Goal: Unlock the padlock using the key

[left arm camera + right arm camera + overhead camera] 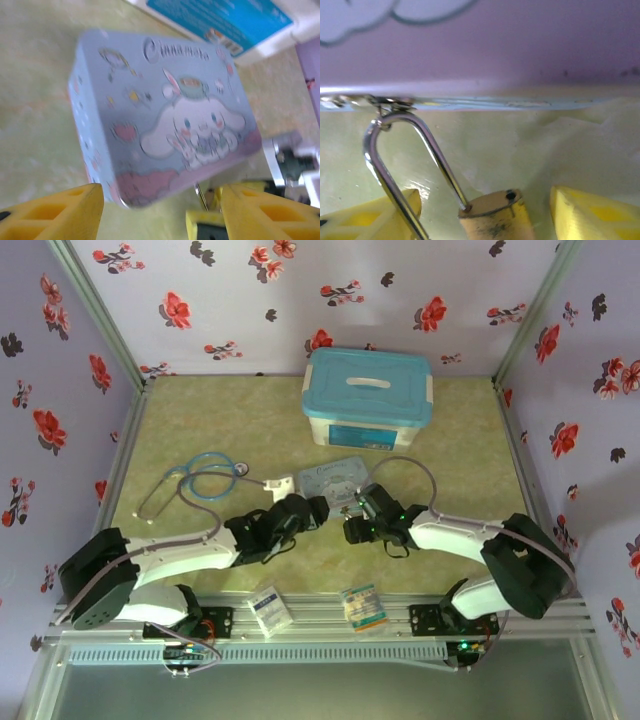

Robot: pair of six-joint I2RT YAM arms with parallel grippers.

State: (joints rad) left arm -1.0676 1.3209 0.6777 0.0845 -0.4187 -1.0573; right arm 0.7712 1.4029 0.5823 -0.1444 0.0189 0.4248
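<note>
The brass padlock (495,217) stands between the yellow fingers of my right gripper (485,222), which is open, with a gap to the right finger (595,215). Its silver shackle (382,165) hooks through the latch on the edge of the pale-blue cartoon tin (485,45). One shackle leg sits in the body and the other hole is empty. My left gripper (162,215) is open just short of the tin (160,115), with a sliver of shackle (200,195) showing below it. From above, both grippers (308,508) (360,504) meet at the tin (335,478). The key is hidden.
A blue-lidded white box (368,400) stands behind the tin. A stethoscope (195,480) lies at the left. Two small packets (270,610) (362,605) rest on the near rail. Floral walls close in the table.
</note>
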